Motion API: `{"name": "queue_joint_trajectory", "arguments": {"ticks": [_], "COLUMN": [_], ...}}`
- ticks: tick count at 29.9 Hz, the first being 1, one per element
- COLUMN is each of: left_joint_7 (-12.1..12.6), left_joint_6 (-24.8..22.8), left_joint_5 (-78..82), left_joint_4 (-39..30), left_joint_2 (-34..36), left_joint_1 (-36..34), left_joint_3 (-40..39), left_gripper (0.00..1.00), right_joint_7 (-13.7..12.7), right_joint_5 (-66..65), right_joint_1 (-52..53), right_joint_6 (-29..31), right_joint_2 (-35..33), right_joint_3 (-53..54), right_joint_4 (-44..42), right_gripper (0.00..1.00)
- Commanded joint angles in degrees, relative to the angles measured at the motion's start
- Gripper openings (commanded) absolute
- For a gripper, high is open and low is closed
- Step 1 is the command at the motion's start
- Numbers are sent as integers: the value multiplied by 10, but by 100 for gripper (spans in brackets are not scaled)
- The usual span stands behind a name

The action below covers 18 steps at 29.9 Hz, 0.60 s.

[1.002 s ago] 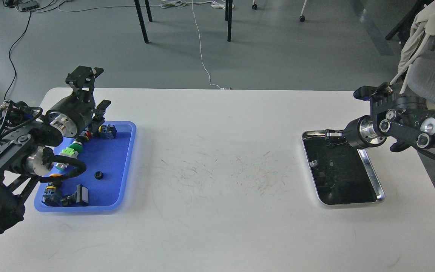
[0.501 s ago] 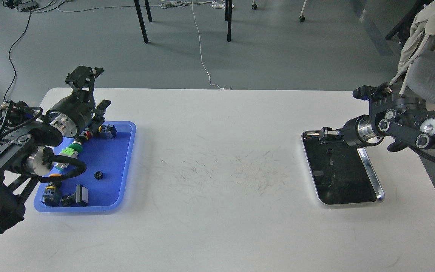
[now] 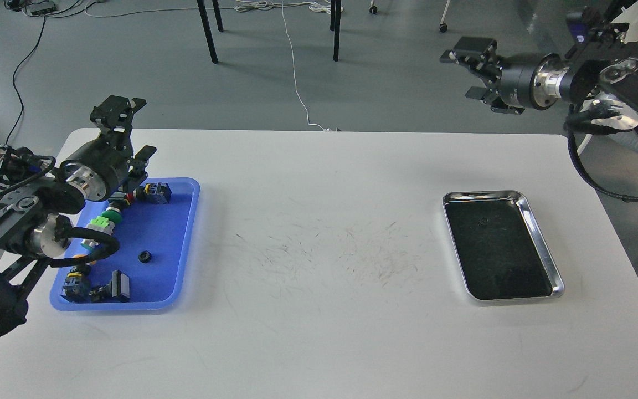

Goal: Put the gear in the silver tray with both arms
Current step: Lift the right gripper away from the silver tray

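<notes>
no legible labels; gear lies in silver tray.

Left arm cut off at the left edge and hiding the blue tray's left side, tiny dark gear in the silver tray too small to see clearly, table cropped at the near edge.

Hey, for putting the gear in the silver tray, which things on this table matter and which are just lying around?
Matter: silver tray, small black gear, blue tray, left gripper, right gripper.
Lying around: green connector, black connectors, floor cables, chair legs.
</notes>
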Motion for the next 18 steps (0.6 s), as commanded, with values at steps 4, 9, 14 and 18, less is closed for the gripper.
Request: {"name": "queue_joint_trajectory", "arguments": {"ticks": [4,9,14,18], "left_joint_7": [3,-7,-26,-58], "left_joint_6": [-19,-55,-55,-44], "left_joint_5": [3,53,190,366], "left_joint_4": [-75,-142,-162,-162], "left_joint_2": [90,188,244,243], "left_joint_1": [37,50,51,52], "left_joint_3": [17,69,143,188], "left_gripper": [98,98,98,98], "right_joint_7": [-1,3,2,3], "right_joint_5": [360,450,451,450], "right_joint_1": [-80,-200,-300,-338], "right_joint_6": [0,0,0,0], "right_joint_2": [-10,-18,0,8], "right_joint_3": [60,98,174,176], "right_joint_4": [-22,-14,0,22], "right_gripper": [98,98,99,99]}}
